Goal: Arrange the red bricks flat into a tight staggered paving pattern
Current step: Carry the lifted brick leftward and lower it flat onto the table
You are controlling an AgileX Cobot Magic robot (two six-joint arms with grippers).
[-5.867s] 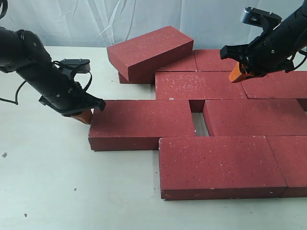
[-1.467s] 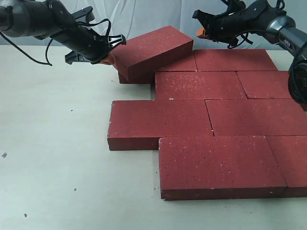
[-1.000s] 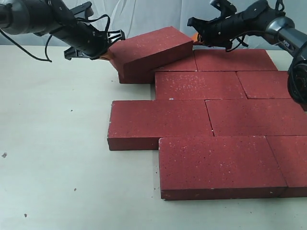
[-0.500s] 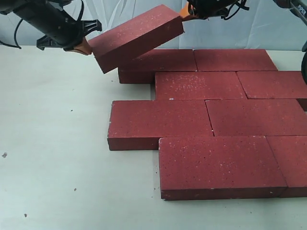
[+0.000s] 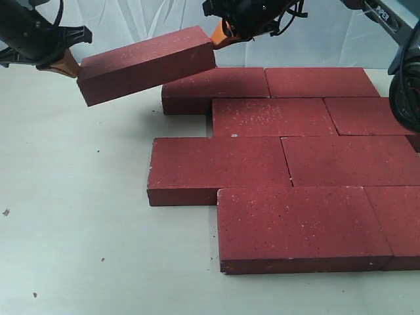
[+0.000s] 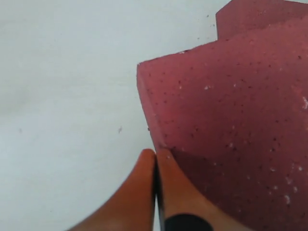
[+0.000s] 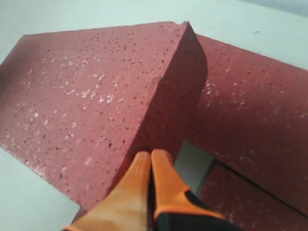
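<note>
One red brick hangs tilted in the air at the back left, squeezed lengthwise between my two grippers. My left gripper is shut, its orange fingertips pressed against the brick's left end. My right gripper, also shut, pushes on the right end. In the wrist views both pairs of fingers, left and right, close on nothing. Several other red bricks lie flat in staggered rows; the back-row brick sits just under the raised one's right end.
The white table stretches bare to the left and front of the paving. A pale curtain hangs behind. Part of the right arm shows at the right edge.
The tilted brick has risen off the back-row brick it leaned on and travelled left, carried between both grippers, which moved up and left with it.
</note>
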